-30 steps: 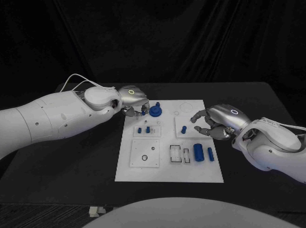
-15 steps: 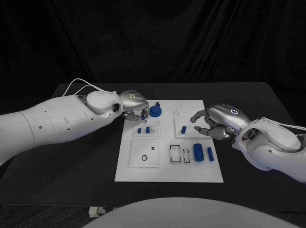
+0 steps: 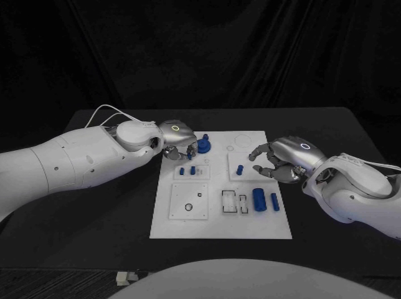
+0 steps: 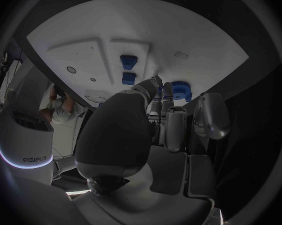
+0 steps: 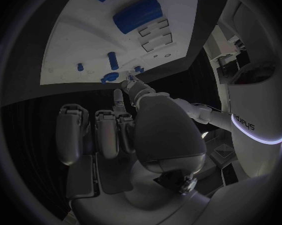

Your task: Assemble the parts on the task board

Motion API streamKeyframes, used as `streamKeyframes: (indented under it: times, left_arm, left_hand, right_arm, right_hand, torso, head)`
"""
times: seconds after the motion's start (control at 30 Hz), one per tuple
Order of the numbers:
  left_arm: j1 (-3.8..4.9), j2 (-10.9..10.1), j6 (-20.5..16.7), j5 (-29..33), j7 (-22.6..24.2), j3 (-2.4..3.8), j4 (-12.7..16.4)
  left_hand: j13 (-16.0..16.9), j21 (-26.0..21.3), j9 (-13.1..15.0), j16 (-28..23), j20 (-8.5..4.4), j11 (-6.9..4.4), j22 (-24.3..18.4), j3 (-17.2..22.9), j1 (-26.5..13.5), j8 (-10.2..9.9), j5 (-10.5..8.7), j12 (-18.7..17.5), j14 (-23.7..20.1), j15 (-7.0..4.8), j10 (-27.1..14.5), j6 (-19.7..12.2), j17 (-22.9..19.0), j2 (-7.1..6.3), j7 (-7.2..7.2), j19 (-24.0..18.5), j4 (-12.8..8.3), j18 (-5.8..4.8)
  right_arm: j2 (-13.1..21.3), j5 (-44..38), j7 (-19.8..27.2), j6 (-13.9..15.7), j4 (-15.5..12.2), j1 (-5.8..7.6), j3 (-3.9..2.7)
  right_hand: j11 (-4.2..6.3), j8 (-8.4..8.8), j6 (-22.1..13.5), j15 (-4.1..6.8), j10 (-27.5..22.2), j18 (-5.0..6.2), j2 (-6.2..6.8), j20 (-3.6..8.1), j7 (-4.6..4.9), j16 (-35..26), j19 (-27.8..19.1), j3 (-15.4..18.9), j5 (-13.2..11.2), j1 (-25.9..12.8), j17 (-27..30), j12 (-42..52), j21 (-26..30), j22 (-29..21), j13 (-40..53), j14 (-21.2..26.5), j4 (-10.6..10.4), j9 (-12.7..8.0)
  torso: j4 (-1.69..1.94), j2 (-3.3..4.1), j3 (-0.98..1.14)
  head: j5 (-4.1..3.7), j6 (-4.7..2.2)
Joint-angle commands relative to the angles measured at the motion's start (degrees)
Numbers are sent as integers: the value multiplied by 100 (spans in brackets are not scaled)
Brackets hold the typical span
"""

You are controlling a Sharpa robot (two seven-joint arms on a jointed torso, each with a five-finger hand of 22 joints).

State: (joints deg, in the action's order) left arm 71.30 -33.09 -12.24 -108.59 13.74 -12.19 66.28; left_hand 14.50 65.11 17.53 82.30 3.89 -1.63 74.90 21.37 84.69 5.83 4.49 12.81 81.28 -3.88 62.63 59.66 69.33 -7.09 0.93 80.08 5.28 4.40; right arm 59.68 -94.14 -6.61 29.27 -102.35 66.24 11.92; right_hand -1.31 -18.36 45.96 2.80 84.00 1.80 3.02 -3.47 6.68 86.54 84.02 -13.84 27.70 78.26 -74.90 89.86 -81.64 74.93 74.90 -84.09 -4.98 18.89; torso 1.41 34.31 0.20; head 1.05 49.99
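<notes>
I see a matt white task board (image 3: 220, 224), smooth like plastic, lying on a matt black table (image 3: 102, 218). The blue parts (image 3: 259, 199) on it look like smooth plastic with a dull sheen. Both arms have glossy white shells, and the left hand (image 3: 176, 138) and right hand (image 3: 286, 160) look like satin silver metal.

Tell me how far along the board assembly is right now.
Early on, it seems. Small pegs stand in the task board; the left hand is at the round blue part by the far edge. Two long pieces still lie loose, and the right hand hovers holding nothing.
</notes>
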Motion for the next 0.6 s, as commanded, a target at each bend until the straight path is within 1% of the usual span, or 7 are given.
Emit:
streamKeyframes:
  times: [0.03, 0.5, 0.6]
  left_arm:
    - [-19, 21, 85, -6, 20, 4, -9]
    - [-95, 63, 188, -6, 38, 4, -43]
    - [-109, 70, 203, -6, 40, 4, -52]
  left_hand:
    - [5, -29, -10, -22, 14, 3, 850, 34, -29, -16, -23, 36, -34, 12, 55, -31, -9, 7, 6, -43, -9, 52]
    - [10, -63, -13, -43, 15, 6, 841, 41, -18, -25, -13, 36, -59, 11, 60, -39, -58, 6, 6, -58, -21, 58]
    - [11, -78, -13, -47, 15, 6, 838, 43, -14, -25, -11, 36, -64, 11, 60, -38, -69, 7, 6, -64, -24, 61]
  right_arm:
    - [9, -15, -82, -20, -16, -13, -3]
    - [24, -15, -96, -29, -32, -13, -3]
    - [22, -15, -97, -31, -31, -13, -3]
  right_hand:
    - [-30, 25, 42, -44, 600, 37, -7, -37, 0, -34, 199, -23, 40, 50, -477, 14, 27, 1219, 1510, -395, -4, -5]
    - [-28, 26, 45, -42, 600, 37, -8, -37, -1, -35, 201, -26, 39, 51, -475, 14, 23, 1221, 1510, -394, -2, -7]
    - [-28, 26, 45, -42, 600, 37, -8, -37, -1, -35, 201, -26, 39, 51, -475, 14, 23, 1221, 1510, -394, -2, -7]
  torso:
    - [-1, 0, 0]
    - [-3, -1, 1]
    - [0, 0, 0]
  head:
    - [-9, 1]
    - [-3, 1]
    - [-12, 1]
